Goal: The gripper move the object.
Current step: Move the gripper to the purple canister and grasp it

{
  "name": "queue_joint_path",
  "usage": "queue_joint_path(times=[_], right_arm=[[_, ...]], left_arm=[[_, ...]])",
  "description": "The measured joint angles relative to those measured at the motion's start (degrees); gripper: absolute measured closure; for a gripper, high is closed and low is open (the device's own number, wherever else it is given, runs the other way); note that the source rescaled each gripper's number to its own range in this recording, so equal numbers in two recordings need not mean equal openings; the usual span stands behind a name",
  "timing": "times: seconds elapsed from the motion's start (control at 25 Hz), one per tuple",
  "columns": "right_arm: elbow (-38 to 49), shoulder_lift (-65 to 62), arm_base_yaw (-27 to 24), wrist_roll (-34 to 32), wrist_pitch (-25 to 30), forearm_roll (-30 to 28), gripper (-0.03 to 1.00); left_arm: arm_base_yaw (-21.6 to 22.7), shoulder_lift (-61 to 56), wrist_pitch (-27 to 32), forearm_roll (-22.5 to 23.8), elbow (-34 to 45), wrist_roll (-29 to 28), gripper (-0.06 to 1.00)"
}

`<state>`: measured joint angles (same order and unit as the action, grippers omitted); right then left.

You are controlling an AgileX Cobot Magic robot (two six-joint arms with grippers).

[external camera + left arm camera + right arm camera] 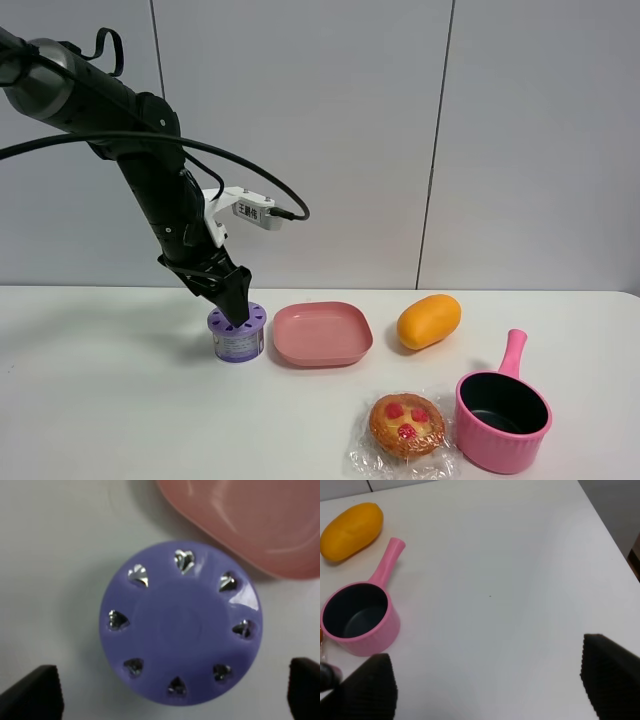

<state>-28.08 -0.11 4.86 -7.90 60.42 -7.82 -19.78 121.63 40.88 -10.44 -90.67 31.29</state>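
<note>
The purple canister (pixel 238 340) stands on the white table (pixel 100 400), just left of a pink plate. Its lavender lid with a ring of dark slots fills the left wrist view (pixel 180 625). My left gripper (pixel 238 312) points down right over the lid, its tips at the canister's top. In the left wrist view the left gripper (pixel 167 700) is open, its fingers (pixel 32 695) wide apart on either side of the canister. My right gripper (pixel 487 690) is open and empty above bare table, and is out of the exterior high view.
A pink square plate (pixel 322 333) lies right of the canister. An orange oval fruit (pixel 429 320) sits further right. A pink pot with a handle (pixel 502 410) and a wrapped pastry (pixel 406 425) are at the front right. The pot (pixel 360 617) and the fruit (pixel 351 530) also show in the right wrist view.
</note>
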Motion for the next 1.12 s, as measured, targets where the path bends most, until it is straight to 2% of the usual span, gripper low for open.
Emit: queue_joint_path(times=[0.32, 0.52, 1.12], right_arm=[[0.0, 0.0, 0.0, 0.0, 0.0, 0.0, -0.03], [0.0, 0.0, 0.0, 0.0, 0.0, 0.0, -0.03], [0.0, 0.0, 0.0, 0.0, 0.0, 0.0, -0.03]], left_arm=[[-0.3, 4.7, 6.7, 0.1, -7.7, -2.8, -0.04], [-0.5, 7.3, 8.5, -0.1, -9.7, -3.6, -0.05], [-1.1, 9.5, 5.5, 0.0, -10.2, -3.7, -0.05]])
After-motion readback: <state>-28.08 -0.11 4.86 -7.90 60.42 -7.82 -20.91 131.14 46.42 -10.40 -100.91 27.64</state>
